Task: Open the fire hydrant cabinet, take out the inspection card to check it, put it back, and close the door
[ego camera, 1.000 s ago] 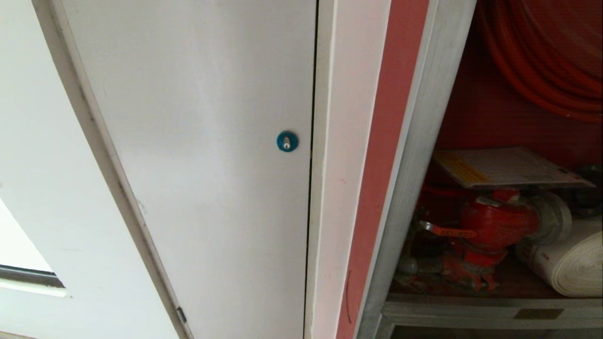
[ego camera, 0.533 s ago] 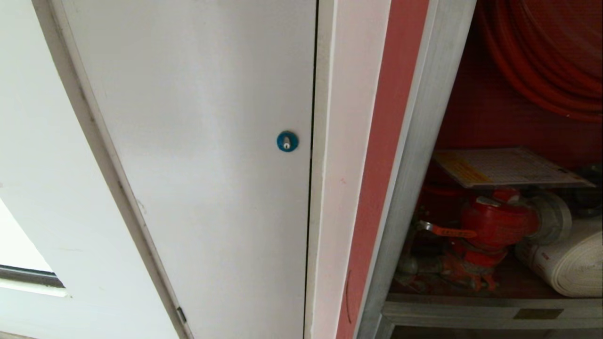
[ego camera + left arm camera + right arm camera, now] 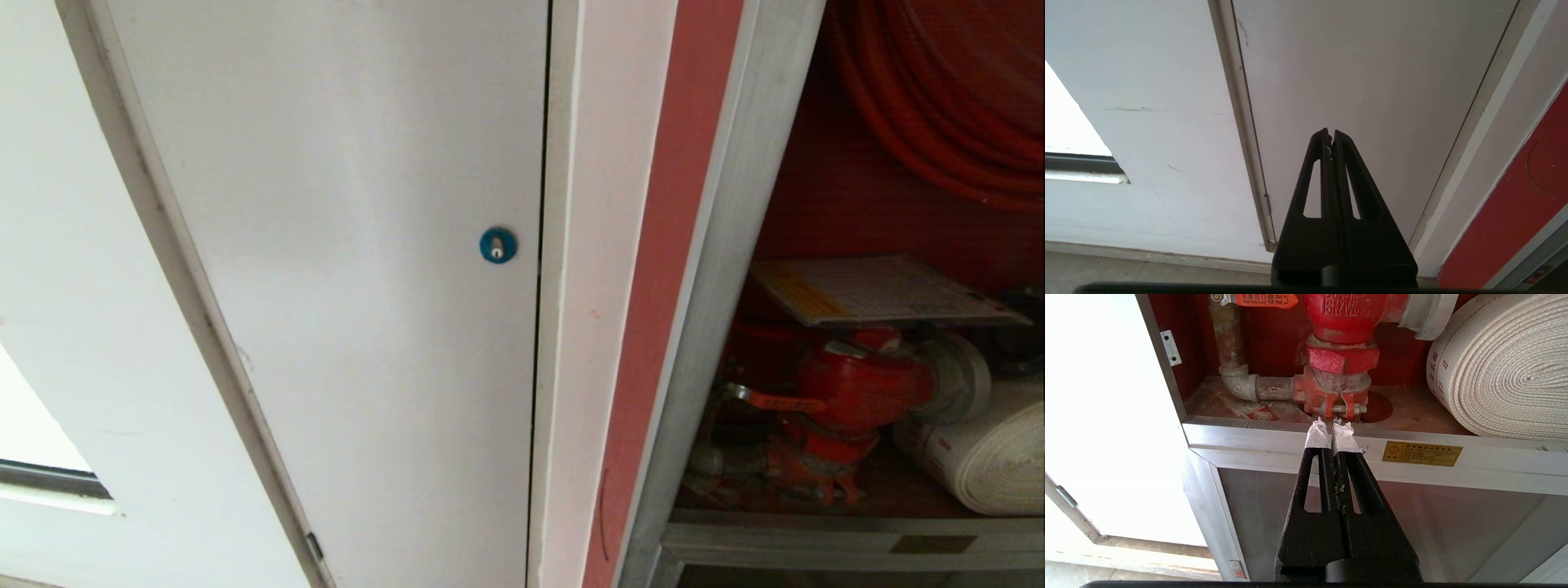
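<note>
The fire hydrant cabinet (image 3: 722,237) stands open on the right of the head view, red inside its silver frame. The inspection card (image 3: 882,290), a white sheet, lies flat on top of the red valve (image 3: 857,384). The cabinet's door is out of view. Neither arm shows in the head view. My right gripper (image 3: 1331,422) is shut and empty, its white-taped tips level with the cabinet's silver sill (image 3: 1249,437), in front of the valve's base (image 3: 1337,392). My left gripper (image 3: 1330,132) is shut and empty, pointing at the plain white door (image 3: 1372,81).
A white rolled hose (image 3: 988,461) lies right of the valve, under the red hose reel (image 3: 939,98). Below the sill is a smaller dark panel (image 3: 1412,522) with a yellow plate (image 3: 1421,453) above it. The white door carries a round blue lock (image 3: 498,245).
</note>
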### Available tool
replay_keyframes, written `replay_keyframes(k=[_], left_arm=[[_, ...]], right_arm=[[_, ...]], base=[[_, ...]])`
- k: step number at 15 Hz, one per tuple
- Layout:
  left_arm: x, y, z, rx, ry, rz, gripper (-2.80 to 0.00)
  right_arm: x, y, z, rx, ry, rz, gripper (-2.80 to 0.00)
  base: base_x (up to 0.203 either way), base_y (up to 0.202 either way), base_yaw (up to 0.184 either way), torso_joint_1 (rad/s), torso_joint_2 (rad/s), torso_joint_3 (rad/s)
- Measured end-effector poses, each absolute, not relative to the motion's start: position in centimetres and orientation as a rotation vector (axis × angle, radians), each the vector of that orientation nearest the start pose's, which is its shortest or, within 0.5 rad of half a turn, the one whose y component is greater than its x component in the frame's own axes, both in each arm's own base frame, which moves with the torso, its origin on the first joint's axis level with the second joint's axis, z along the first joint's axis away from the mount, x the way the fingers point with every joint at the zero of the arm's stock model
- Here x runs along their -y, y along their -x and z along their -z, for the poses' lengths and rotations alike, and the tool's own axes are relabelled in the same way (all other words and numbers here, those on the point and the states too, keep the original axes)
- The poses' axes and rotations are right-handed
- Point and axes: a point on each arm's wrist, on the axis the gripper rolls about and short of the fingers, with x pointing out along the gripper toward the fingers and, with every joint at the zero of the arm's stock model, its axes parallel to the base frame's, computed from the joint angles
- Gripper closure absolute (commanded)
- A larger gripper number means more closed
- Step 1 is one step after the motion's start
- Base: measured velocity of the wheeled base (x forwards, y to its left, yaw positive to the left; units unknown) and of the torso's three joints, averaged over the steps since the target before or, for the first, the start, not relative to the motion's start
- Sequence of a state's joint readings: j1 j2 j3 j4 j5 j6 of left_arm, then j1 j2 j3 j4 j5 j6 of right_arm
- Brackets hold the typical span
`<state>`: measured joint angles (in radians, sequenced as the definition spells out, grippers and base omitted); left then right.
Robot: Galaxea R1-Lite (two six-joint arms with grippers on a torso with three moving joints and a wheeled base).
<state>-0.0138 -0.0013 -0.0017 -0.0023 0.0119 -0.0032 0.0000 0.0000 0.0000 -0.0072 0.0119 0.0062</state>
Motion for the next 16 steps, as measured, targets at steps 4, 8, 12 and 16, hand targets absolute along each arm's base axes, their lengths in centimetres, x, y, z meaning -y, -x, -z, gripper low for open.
replay_keyframes(k=[4, 8, 12, 16], left_arm=[[-0.06, 2.30, -7.61, 0.005, 0.004, 0.002, 0.00], [-0.06, 2.30, -7.61, 0.005, 0.003, 0.002, 0.00], [-0.06, 2.30, -7.61, 0.005, 0.003, 0.002, 0.00], [-0.06, 2.30, -7.61, 0.005, 0.003, 0.002, 0.00]], right_arm=[[-0.03, 2.28, -7.62, 0.007, -0.006, -0.012, 0.00], [-0.03, 2.28, -7.62, 0.007, -0.006, -0.012, 0.00], [-0.03, 2.28, -7.62, 0.007, -0.006, -0.012, 0.00], [-0.03, 2.28, -7.62, 0.007, -0.006, -0.012, 0.00]], base=[[0.000, 0.000, 0.000, 0.000, 0.00, 0.000], [0.000, 0.000, 0.000, 0.000, 0.00, 0.000], [0.000, 0.000, 0.000, 0.000, 0.00, 0.000], [0.000, 0.000, 0.000, 0.000, 0.00, 0.000]])
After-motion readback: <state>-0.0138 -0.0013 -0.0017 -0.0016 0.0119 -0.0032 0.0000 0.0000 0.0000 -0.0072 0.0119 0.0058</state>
